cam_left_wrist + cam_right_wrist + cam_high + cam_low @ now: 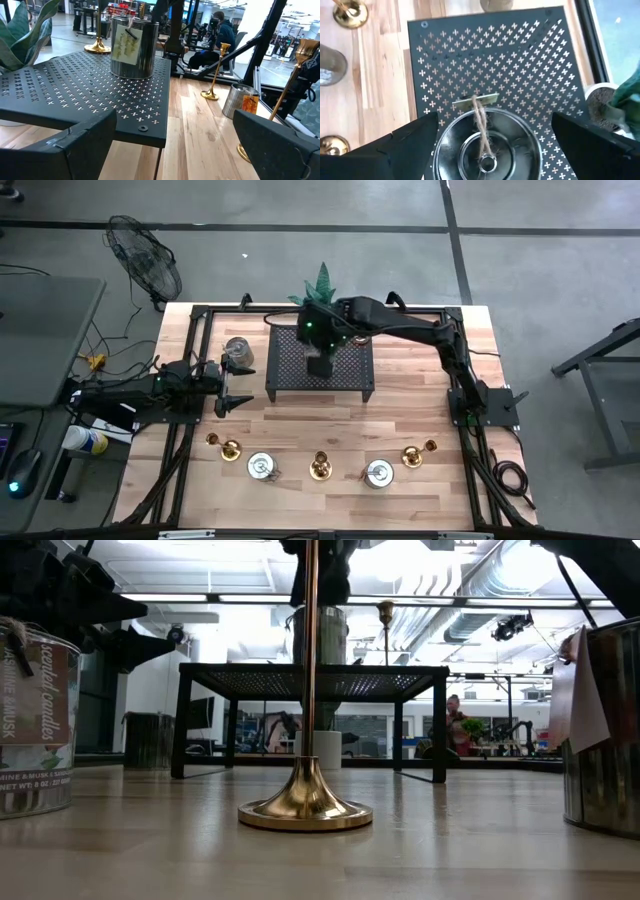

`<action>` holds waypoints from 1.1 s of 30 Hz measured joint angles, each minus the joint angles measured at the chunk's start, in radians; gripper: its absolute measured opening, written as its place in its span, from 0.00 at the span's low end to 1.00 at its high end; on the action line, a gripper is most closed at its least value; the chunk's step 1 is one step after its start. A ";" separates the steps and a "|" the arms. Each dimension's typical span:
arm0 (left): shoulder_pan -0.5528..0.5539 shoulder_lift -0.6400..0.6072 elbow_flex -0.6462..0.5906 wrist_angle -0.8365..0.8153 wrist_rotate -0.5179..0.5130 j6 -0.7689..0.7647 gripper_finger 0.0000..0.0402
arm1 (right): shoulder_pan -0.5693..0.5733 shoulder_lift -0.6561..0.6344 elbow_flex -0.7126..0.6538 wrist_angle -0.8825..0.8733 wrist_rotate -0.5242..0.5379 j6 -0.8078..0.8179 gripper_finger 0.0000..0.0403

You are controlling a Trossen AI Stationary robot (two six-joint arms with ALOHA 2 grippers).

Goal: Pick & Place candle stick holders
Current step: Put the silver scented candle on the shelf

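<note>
Hovering over the black perforated rack (319,367), right gripper (487,132) spread wide either side of a silvery tin holder (486,147) standing on the rack top, fingers (407,145) apart from its rim, nothing clamped. Hidden in the high view under the arm; shown plainly from the right wrist: open top, twine and a paper tag draped across the rim, a small ring at the bottom. Contents otherwise hard to make out, possibly none.

Parked at the table's left edge, left gripper (170,145) gaping, nothing between its fingers, facing the rack. Seen from there: a brass holder (97,44) on the rack's far side, cut off above.

Lined along the front of the table (420,395): brass holders (320,467) and two round silver tins (262,467). Another tin (239,352) beside the rack's left end.

Low down, only a gold base and stem (306,802) clear; tins clipped at both picture edges. Green plant (321,281) behind the rack, pot mostly hidden.
</note>
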 joint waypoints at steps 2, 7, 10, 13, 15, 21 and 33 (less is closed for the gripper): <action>0.000 0.000 0.000 0.000 0.000 0.000 0.98 | 0.000 -0.005 0.015 -0.002 0.004 0.001 0.94; 0.000 0.000 0.000 0.000 0.000 0.000 0.98 | 0.004 -0.056 0.000 -0.013 0.013 0.006 0.91; 0.000 0.000 0.000 0.000 0.000 0.000 0.98 | 0.012 -0.082 0.000 -0.025 0.035 0.010 0.89; 0.000 0.000 0.000 0.000 0.000 0.000 0.98 | 0.024 -0.101 0.000 -0.036 0.054 0.010 0.86; 0.000 0.000 0.000 0.000 0.000 0.000 0.98 | 0.036 -0.109 0.000 -0.043 0.060 0.009 0.84; 0.000 0.000 -0.001 0.000 0.000 0.000 0.98 | 0.065 -0.121 -0.002 -0.059 0.060 0.010 0.74; 0.000 0.000 -0.001 0.000 0.000 0.000 0.98 | 0.111 -0.142 -0.002 -0.175 0.060 0.027 0.37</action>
